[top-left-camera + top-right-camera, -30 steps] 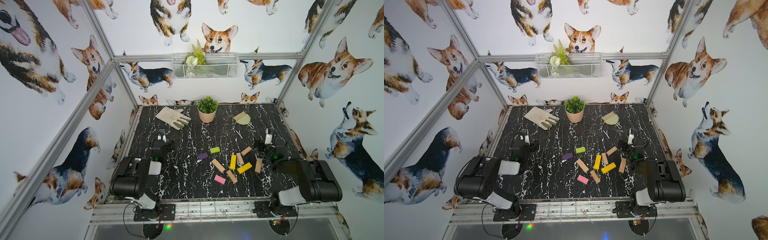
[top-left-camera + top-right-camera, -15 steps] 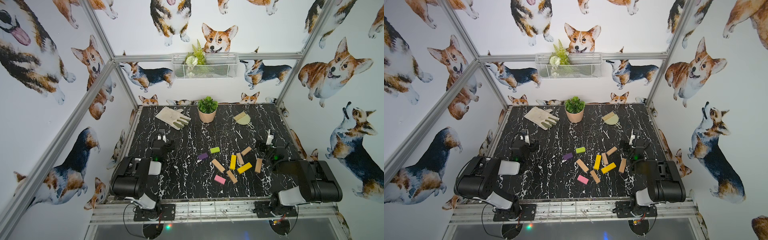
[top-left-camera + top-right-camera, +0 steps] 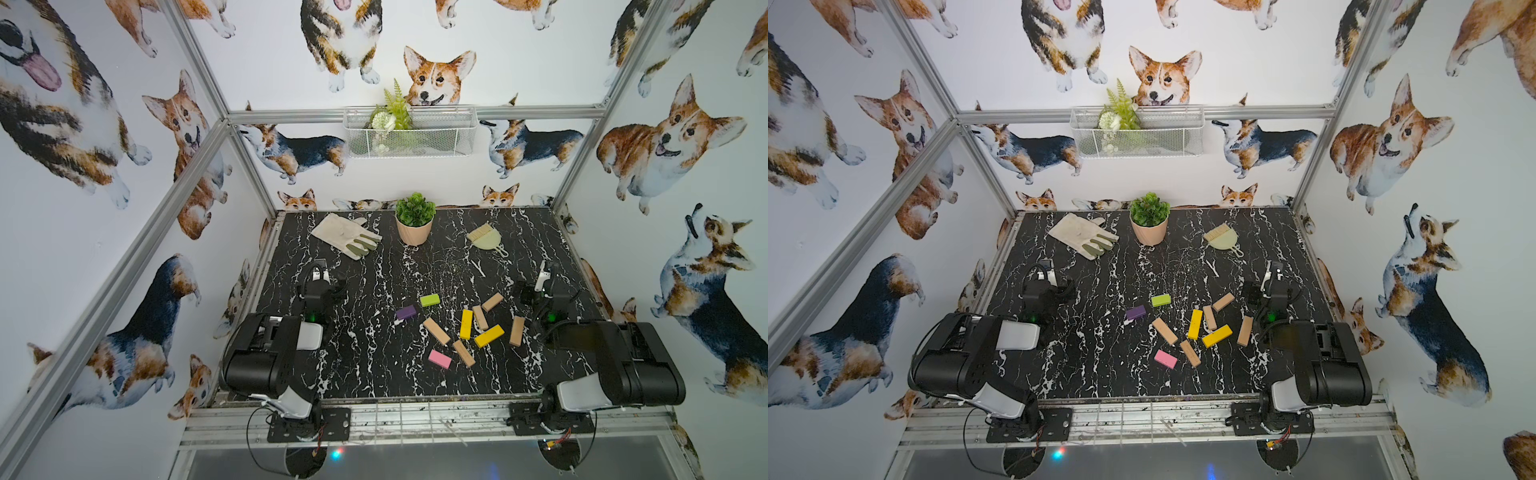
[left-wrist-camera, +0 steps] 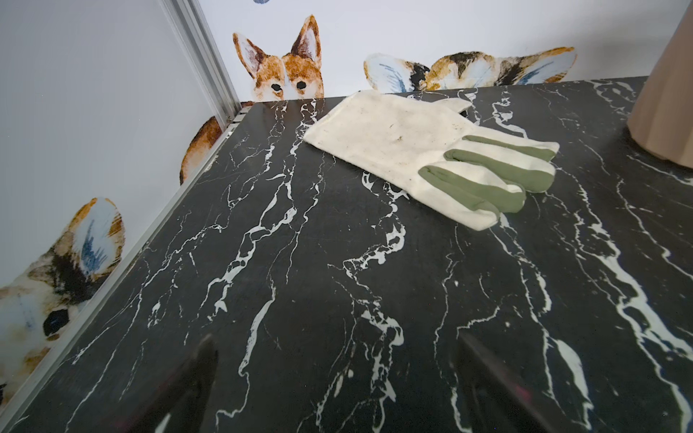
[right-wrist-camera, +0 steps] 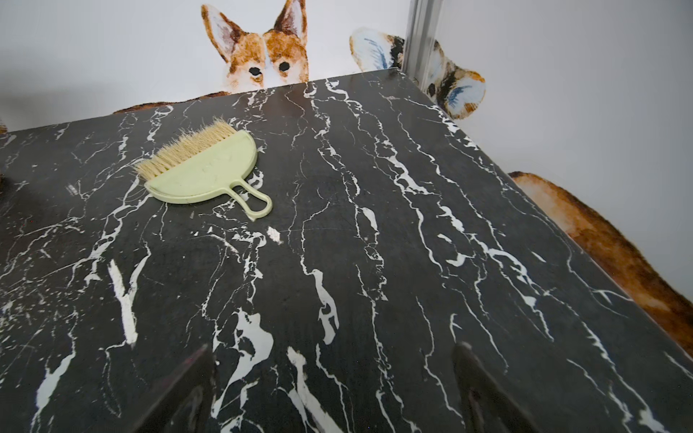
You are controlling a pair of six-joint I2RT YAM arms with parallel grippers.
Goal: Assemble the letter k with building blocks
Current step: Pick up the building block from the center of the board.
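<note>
The building blocks lie loose on the black marble table (image 3: 374,374), right of its middle: lime green (image 3: 429,300), purple (image 3: 406,312), pink (image 3: 439,359), two yellow (image 3: 466,324) (image 3: 489,336) and several tan wood bars such as one (image 3: 436,331). They also show in a top view (image 3: 1195,324). My left gripper (image 3: 318,276) sits low near the left edge, far from the blocks, open and empty (image 4: 335,343). My right gripper (image 3: 540,282) rests just right of the cluster, open and empty (image 5: 333,350). Neither wrist view shows a block.
At the back lie a white and green glove (image 3: 347,235) (image 4: 431,157), a potted plant (image 3: 414,222) and a pale green dustpan with brush (image 3: 484,237) (image 5: 206,168). Walls and aluminium posts enclose the table. A wire basket (image 3: 409,131) hangs on the back wall.
</note>
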